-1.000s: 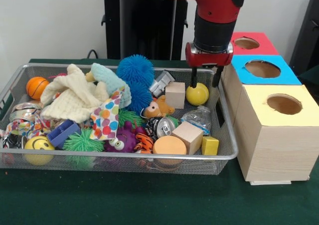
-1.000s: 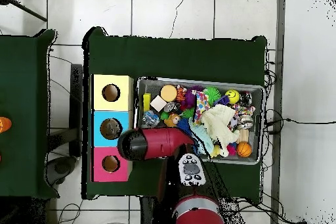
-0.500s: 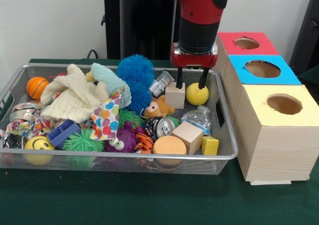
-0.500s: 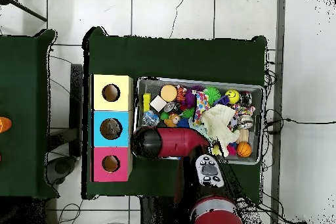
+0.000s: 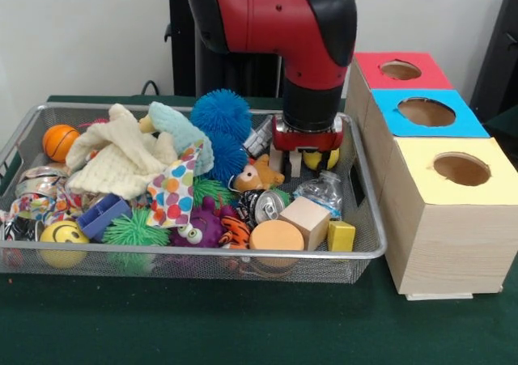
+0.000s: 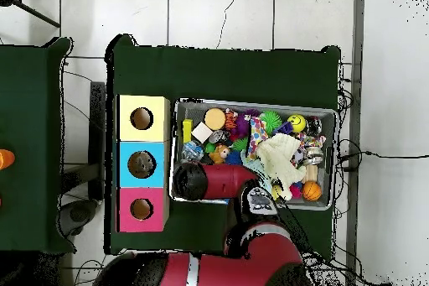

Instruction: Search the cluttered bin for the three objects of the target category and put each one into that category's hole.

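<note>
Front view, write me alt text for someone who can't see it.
A red and black robot arm reaches down into a wire bin crammed with toys, its gripper close by a small wooden cube. Right of the bin stand three wooden boxes with round holes, topped red, blue and yellow.

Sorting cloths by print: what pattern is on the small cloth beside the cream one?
Multicoloured polka dots on white cloth; front view.
</note>
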Controlling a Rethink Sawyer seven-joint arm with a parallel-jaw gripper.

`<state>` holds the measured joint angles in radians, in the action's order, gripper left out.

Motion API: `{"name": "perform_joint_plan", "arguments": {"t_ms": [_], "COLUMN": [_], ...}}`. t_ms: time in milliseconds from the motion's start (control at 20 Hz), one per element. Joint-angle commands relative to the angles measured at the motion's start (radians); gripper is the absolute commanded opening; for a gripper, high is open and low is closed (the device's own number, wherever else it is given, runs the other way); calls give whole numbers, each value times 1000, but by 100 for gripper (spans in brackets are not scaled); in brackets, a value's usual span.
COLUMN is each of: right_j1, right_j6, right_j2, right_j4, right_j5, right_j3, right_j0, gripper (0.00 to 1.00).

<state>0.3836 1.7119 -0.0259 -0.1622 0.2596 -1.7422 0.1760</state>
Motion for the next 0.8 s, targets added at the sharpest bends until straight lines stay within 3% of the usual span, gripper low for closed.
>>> {"name": "perform_joint_plan", "arguments": {"t_ms": [50,350,650,800], "right_j1": [-221,-236,-259,-224], "right_j6": [231,242,207,191], "right_j2": [-18,-26,-61,-49], "right_j4": [46,88,79,67], "right_j5": [-158,-214,-238,-216], "right_j3": [88,50,55,53], "right_j0": [-70,-90,-68,-85], "gripper": [100,100,100,100]}}
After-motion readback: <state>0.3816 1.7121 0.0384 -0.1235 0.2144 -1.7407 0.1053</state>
